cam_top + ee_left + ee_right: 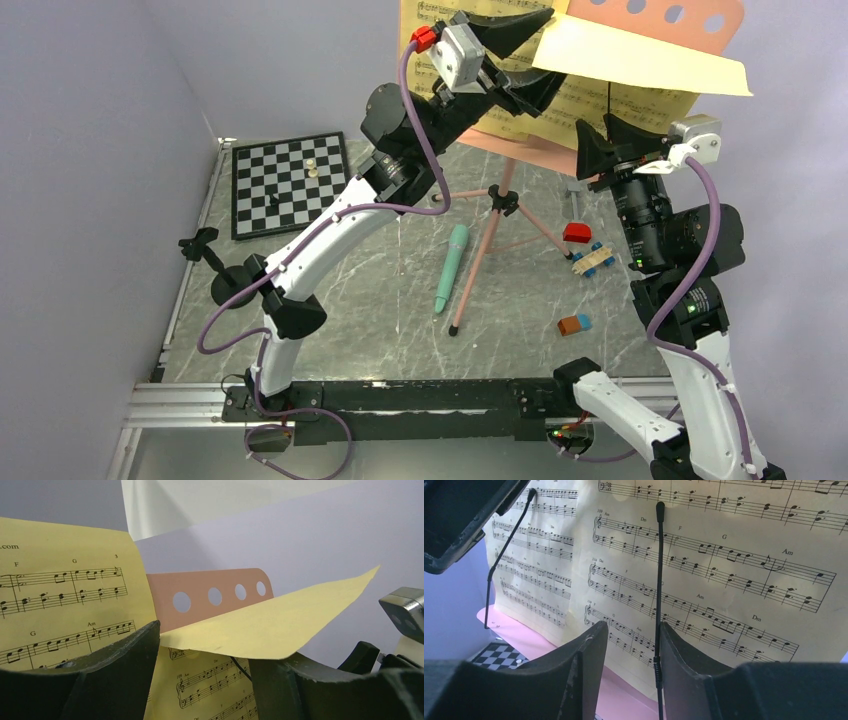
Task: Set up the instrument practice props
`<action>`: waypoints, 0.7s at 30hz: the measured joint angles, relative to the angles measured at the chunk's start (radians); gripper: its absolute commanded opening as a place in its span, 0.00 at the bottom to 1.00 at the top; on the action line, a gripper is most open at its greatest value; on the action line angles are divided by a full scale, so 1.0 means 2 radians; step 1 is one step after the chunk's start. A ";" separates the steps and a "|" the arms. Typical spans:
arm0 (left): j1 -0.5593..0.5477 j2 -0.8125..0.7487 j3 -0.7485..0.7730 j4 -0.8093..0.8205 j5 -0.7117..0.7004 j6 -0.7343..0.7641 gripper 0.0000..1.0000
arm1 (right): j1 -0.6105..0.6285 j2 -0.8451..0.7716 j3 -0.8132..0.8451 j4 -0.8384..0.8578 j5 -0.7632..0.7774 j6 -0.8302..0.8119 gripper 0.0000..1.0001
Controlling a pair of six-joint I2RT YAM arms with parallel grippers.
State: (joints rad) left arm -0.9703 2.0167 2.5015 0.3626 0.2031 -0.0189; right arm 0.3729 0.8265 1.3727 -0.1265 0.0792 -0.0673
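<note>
The pink music stand [520,150] stands at the back on thin tripod legs [495,230], with yellow sheet-music pages [620,100] on it. One yellow page [640,55] bends forward over the top. My left gripper [553,48] is open at that page's edge. In the left wrist view the bent page [280,625] lies across the open left gripper [205,642]. My right gripper [597,125] is open below it. In the right wrist view the right gripper [633,627] has a thin black page-holder wire [659,580] between its fingers, against the printed pages [724,555]. The mint-green tube [452,265] lies on the table. The black round-base stand [225,275] sits at the left.
A chessboard [290,180] with a few pieces lies at the back left. A red block [576,233], a blue-and-tan toy [592,258] and an orange-and-blue block [574,324] lie right of the tripod. Walls close in on both sides.
</note>
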 measured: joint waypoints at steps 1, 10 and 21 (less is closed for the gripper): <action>0.000 0.000 -0.001 0.000 0.000 0.000 0.68 | 0.000 0.000 -0.001 0.000 0.001 0.000 0.44; 0.001 0.000 -0.002 0.006 0.000 0.000 0.69 | 0.001 -0.012 -0.023 0.005 0.037 -0.001 0.39; 0.003 0.001 -0.002 0.007 0.000 0.000 0.69 | 0.001 -0.012 -0.023 0.008 0.051 -0.004 0.11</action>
State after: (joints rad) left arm -0.9634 2.0186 2.4981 0.3775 0.2035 -0.0196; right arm 0.3748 0.8028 1.3273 -0.1108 0.1814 -0.0757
